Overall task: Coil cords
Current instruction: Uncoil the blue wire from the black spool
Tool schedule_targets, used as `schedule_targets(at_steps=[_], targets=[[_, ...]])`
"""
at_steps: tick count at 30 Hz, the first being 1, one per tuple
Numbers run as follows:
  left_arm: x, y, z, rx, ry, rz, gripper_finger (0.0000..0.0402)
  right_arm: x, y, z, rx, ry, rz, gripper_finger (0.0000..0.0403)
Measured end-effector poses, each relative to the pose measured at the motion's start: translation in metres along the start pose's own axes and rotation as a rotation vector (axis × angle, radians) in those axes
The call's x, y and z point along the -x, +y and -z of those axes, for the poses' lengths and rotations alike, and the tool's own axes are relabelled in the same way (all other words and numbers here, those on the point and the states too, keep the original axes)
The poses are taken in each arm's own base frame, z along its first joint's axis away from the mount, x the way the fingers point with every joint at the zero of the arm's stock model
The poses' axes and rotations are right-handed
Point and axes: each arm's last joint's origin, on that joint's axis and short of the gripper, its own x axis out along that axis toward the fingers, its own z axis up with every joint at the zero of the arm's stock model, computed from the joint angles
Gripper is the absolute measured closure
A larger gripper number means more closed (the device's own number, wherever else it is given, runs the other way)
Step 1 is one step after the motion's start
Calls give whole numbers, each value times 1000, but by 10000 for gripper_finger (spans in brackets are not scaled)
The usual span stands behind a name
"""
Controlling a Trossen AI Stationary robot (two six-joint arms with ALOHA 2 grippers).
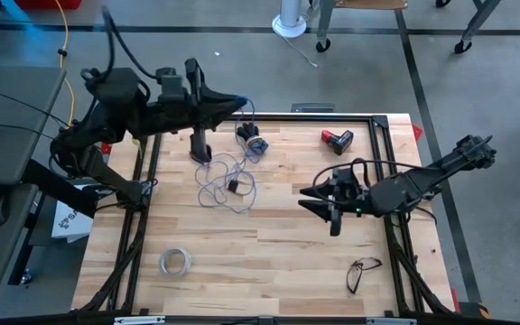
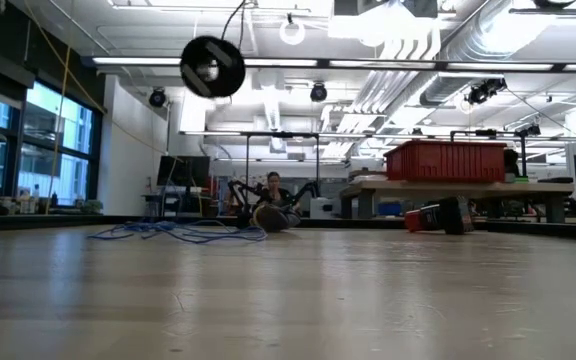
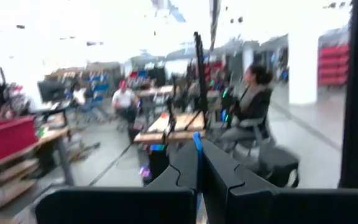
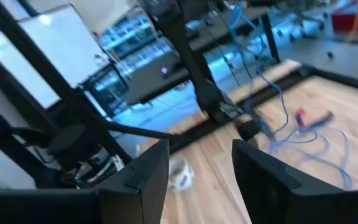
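Here the left pincer (image 1: 242,106) grips the wire (image 1: 224,181) above its tangle.

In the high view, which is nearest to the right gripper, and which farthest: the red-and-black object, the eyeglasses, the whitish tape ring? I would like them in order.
From the right gripper, high view:
1. Red-and-black object, toward the table's far edge, close to the eyeglasses in distance.
2. Eyeglasses, near the front edge, only slightly farther.
3. Whitish tape ring, clearly farthest, across the table on the left side.
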Motion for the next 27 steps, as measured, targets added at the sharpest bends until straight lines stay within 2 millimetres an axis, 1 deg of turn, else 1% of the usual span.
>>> schedule_targets(at_steps=[6, 15, 23, 27], targets=[[5, 3, -17, 23, -109, 16, 401, 1, 5, -8, 20, -70, -54, 234], [19, 12, -40, 41, -204, -7, 401, -3, -1, -12, 41, -83, -24, 234], [22, 13, -45, 45, -219, -9, 401, -7, -6, -15, 42, -82, -23, 234], [22, 13, -45, 46, -219, -17, 401, -8, -8, -16, 74, -86, -14, 234]])
